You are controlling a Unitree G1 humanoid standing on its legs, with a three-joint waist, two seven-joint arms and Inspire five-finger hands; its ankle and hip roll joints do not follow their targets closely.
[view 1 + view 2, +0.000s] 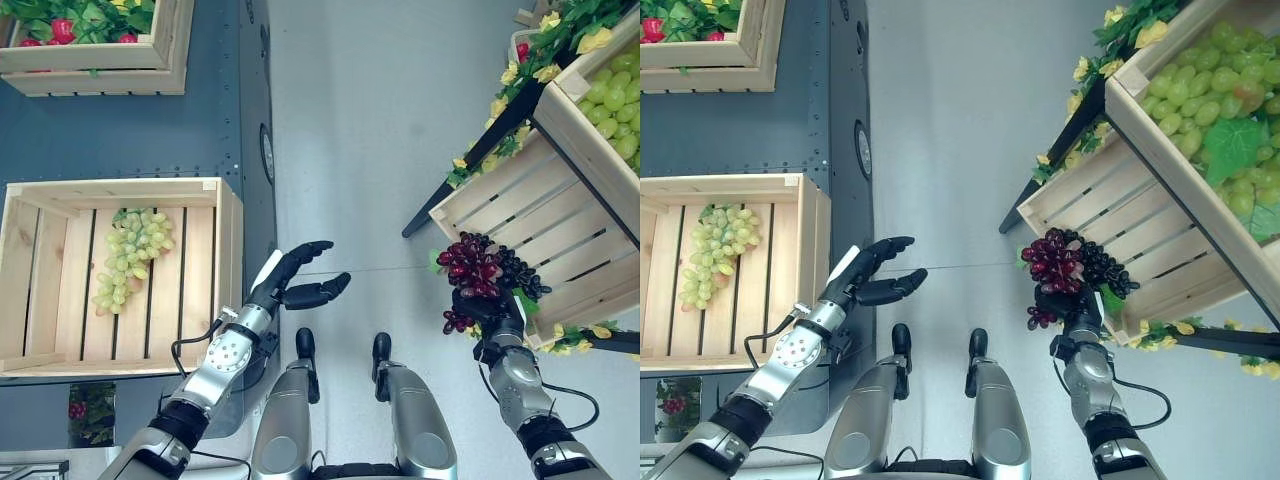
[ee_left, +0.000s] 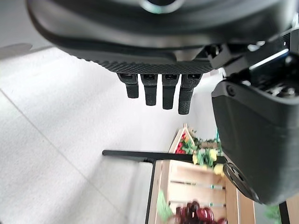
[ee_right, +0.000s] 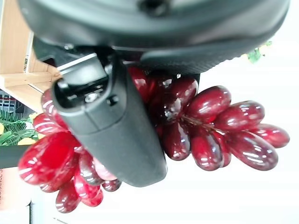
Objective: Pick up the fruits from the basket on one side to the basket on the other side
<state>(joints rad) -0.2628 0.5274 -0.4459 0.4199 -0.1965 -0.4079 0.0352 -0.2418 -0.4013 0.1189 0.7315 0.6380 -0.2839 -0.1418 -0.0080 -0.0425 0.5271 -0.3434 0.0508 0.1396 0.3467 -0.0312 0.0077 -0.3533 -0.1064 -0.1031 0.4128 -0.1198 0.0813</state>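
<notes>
My right hand (image 1: 492, 312) is shut on a bunch of red grapes (image 1: 478, 268), holding it up just in front of the wooden crate (image 1: 540, 215) with black grapes on the right stand. Its wrist view has the thumb (image 3: 112, 126) pressed over the red grapes (image 3: 205, 126). My left hand (image 1: 298, 280) hangs open over the floor between the crates, holding nothing. To its left stands a slatted wooden crate (image 1: 60, 290) with a bunch of green grapes (image 1: 130, 255) lying inside.
A crate of green grapes (image 1: 612, 95) sits higher on the right stand, trimmed with yellow flowers and leaves. Another crate with red fruit and leaves (image 1: 90, 35) stands at the far left on the dark platform (image 1: 215, 120). Grey floor (image 1: 370, 130) runs between the two sides.
</notes>
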